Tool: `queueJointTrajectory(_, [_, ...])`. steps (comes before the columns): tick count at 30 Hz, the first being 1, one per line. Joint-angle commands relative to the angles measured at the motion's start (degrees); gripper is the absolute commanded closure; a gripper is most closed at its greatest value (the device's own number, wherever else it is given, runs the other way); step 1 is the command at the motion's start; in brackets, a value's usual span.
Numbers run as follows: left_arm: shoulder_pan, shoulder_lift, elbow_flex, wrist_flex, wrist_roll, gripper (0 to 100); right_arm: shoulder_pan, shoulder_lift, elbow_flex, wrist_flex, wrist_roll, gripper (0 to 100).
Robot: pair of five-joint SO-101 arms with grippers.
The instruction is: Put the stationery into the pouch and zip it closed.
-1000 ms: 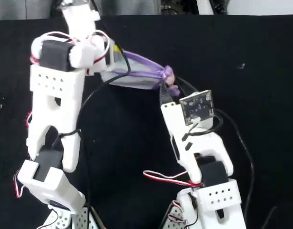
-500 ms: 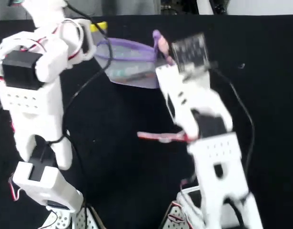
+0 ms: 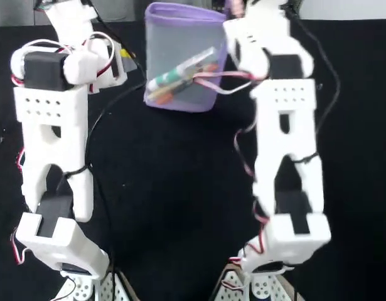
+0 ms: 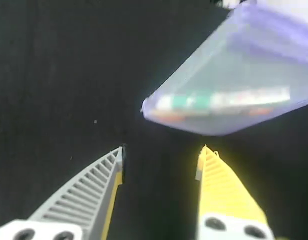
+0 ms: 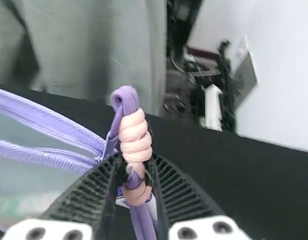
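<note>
Zipper cord point(image 5: 131, 134) in right end effector point(image 5: 135, 167)

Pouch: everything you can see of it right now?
The pouch is translucent purple soft plastic with a purple zipper along its top. It hangs clear of the table, with pens lying slantwise inside, low down. The right tool is shut on its pink-corded pull. The left tool is open nearby, not touching. Whether the zipper is fully shut can't be told.

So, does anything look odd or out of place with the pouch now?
Yes. The pouch hangs in the air, off the table, dangling from its zipper pull, which the right pincer clamps. The left pincer is open and apart from it.
</note>
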Motion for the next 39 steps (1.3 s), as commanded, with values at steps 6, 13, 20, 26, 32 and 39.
queueJointTrajectory(6, [7.43, -0.26, 4.79, -1.85, -0.7, 76, 8.53, 2.95, -7.69, 11.34, 12.13, 98.7])
queueJointTrajectory(13, [10.07, -0.44, 13.93, -7.91, -0.79, 76, 10.29, -1.27, -7.78, 23.74, 23.3, 98.7])
queueJointTrajectory(20, [14.11, -0.88, 21.41, -9.49, -8.97, 76, 8.62, -7.52, -7.78, 33.41, 24.09, 98.7])
queueJointTrajectory(26, [18.59, -0.88, 25.63, -9.32, -14.77, 76, 4.75, -14.64, -7.78, 41.93, 23.82, 98.7])
queueJointTrajectory(32, [24.75, -0.97, 28.0, -9.32, -16.09, 76, 3.87, -21.67, -7.16, 46.77, 21.98, 98.7])
queueJointTrajectory(39, [30.11, -0.97, 28.0, -9.49, -16.0, 80, 3.6, -32.57, 4.0, 46.77, 20.75, 98.7])
